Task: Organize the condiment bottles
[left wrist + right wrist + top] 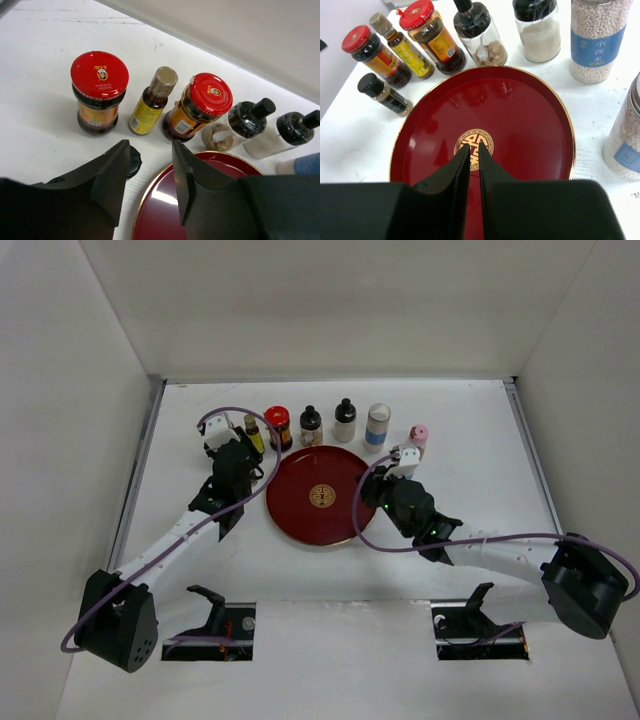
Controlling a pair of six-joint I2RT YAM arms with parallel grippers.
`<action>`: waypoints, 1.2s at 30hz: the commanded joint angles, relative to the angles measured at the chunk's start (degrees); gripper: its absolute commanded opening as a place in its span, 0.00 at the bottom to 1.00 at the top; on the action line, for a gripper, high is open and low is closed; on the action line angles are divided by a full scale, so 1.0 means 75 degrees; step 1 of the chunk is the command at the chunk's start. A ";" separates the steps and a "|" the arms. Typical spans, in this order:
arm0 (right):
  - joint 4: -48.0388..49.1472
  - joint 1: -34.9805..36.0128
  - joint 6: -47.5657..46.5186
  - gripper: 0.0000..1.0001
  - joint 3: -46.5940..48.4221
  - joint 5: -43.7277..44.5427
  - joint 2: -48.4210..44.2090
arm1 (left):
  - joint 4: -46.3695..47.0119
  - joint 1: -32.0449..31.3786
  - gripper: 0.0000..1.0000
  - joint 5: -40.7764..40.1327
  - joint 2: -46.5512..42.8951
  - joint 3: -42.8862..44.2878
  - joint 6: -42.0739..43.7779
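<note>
Right wrist view gives us the condiment bottles point(432, 37) ranged on the counter point(350, 145) round the far rim of the red plate point(520, 115), one jar point(591, 20) bearing a blue label with white Chinese characters. Our right pincer point(474, 146) is closed over the plate; our left pincer point(150, 150) gapes empty.

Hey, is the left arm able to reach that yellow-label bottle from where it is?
Probably yes. The left gripper is open and faces the yellow-label bottle, though a small black-capped bottle stands between them. One red-lidded jar and a second jar stand close on either side, so finger room looks tight.
</note>
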 commanded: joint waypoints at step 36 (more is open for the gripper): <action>0.0088 -0.0014 -0.0118 0.47 0.0407 -0.0225 0.0149 | 0.0110 0.0191 0.35 -0.0318 0.2061 0.0600 0.0342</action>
